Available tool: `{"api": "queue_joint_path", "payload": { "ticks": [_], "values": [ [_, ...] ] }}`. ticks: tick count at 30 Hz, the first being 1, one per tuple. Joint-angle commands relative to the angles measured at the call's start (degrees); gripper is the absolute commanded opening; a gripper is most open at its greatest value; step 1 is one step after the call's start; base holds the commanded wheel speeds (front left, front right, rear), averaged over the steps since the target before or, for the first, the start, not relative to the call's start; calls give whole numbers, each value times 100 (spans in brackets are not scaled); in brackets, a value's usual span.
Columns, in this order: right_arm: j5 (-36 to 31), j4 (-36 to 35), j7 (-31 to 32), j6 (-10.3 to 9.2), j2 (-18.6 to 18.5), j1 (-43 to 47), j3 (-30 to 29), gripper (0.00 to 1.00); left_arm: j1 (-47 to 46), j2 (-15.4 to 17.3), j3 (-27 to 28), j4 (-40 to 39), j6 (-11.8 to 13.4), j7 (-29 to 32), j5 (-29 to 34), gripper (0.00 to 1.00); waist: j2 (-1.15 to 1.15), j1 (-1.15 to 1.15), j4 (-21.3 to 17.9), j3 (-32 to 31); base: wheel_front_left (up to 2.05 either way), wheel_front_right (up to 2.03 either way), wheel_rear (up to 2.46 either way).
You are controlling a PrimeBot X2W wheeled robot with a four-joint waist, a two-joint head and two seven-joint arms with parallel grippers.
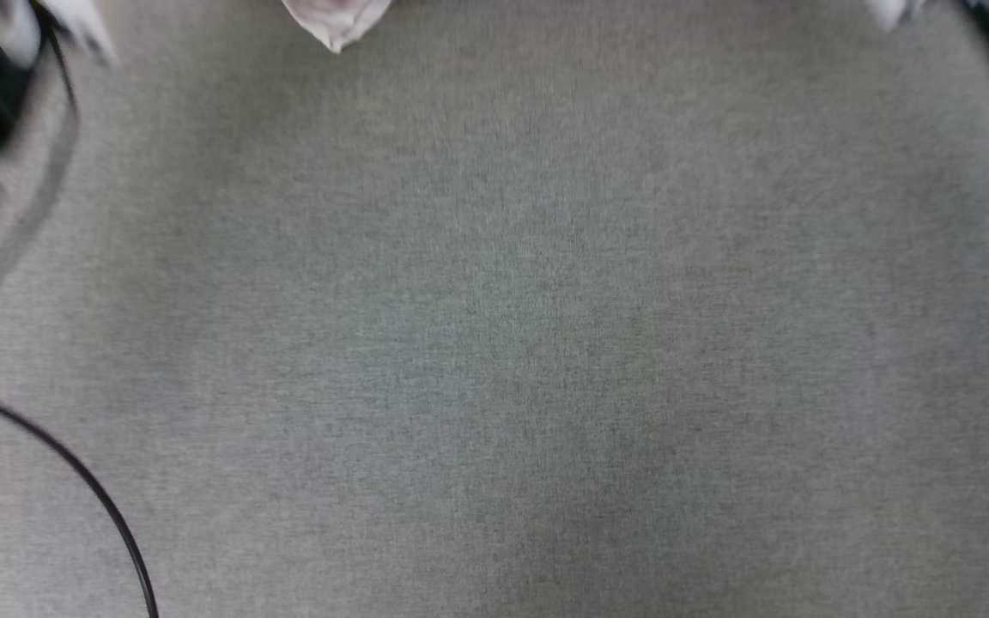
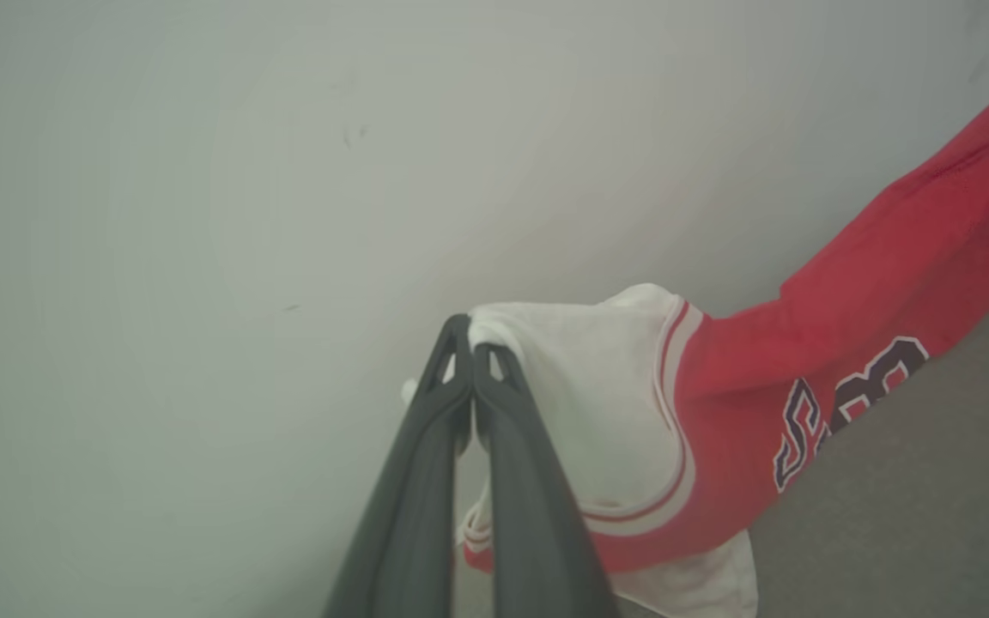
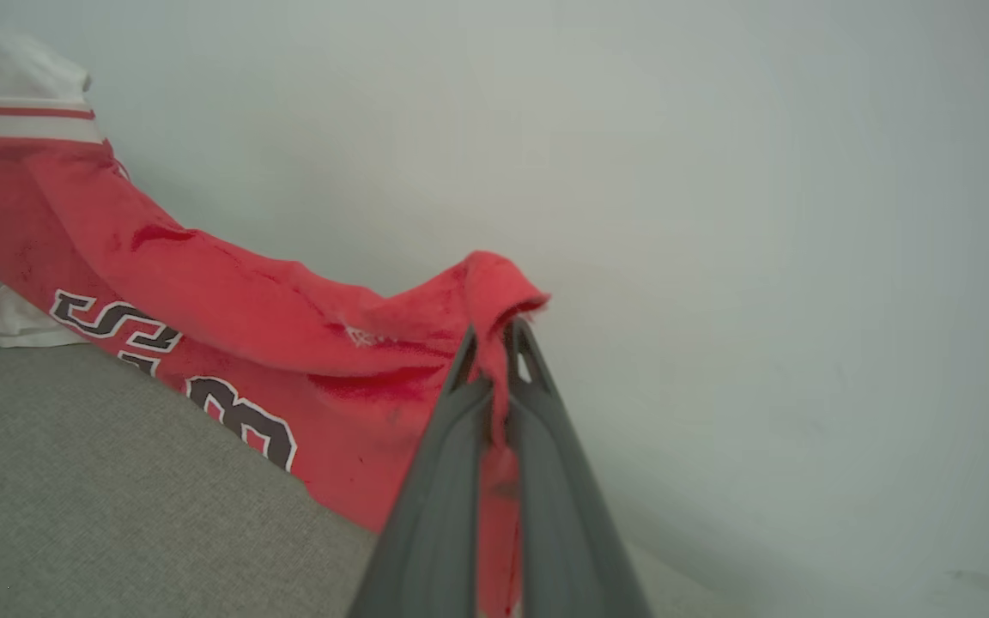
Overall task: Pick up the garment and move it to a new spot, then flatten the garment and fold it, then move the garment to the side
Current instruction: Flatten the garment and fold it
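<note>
The jersey point(image 2: 855, 283) hangs stretched over the grey surface point(image 1: 494, 343) before a pale wall point(image 2: 203, 215), the left pincer point(image 2: 470, 336) pinching its white sleeve, the right pincer point(image 3: 494, 330) pinching a red edge.

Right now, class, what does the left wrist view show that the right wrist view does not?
Left wrist: the left gripper shut on the white sleeve of the jersey. Right wrist: the right gripper shut on its red edge. Shared: the jersey's red body with black lettering, the grey surface and the pale wall.
</note>
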Motion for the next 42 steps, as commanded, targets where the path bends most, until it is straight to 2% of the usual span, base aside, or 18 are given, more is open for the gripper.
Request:
{"api": "queue_joint_path", "payload": {
  "ticks": [1,5,10,15,23,30,37,42],
  "values": [
    [151,-50,-98,-4,-74,357,151,0,478,20,-64,-188,167,-42,-61,0,0,0,2,-306,0,0,0],
    [557,-176,-245,-4,-247,1182,518,0,1655,6,-237,-783,511,21,-264,0,0,0,61,-694,0,0,0],
    [1009,-402,-421,-4,-563,2110,923,0,2950,177,-430,-1534,905,117,-516,0,0,0,95,-1125,0,0,0],
    [1487,-623,-536,-4,-806,2902,1132,0,4193,492,-550,-2226,1345,186,-812,0,0,0,43,-1519,0,0,0],
    [1843,-1100,-679,-4,-1293,4116,1453,0,5890,975,-628,-3268,2024,148,-1313,0,0,0,4,-2089,0,0,0],
    [2206,-1657,-620,-4,-1773,5324,1387,0,6983,1157,-780,-3887,2446,66,-1664,0,0,0,38,-2514,0,0,0],
    [2387,-2267,-404,-4,-2119,6247,1135,0,7740,1226,-835,-4182,2745,-23,-1924,0,0,0,5,-2696,0,0,0],
    [2364,-2737,-212,-4,-2311,6875,741,0,8105,1234,-891,-4336,2863,-66,-2031,0,0,0,-16,-2725,0,0,0]
  ]
}}
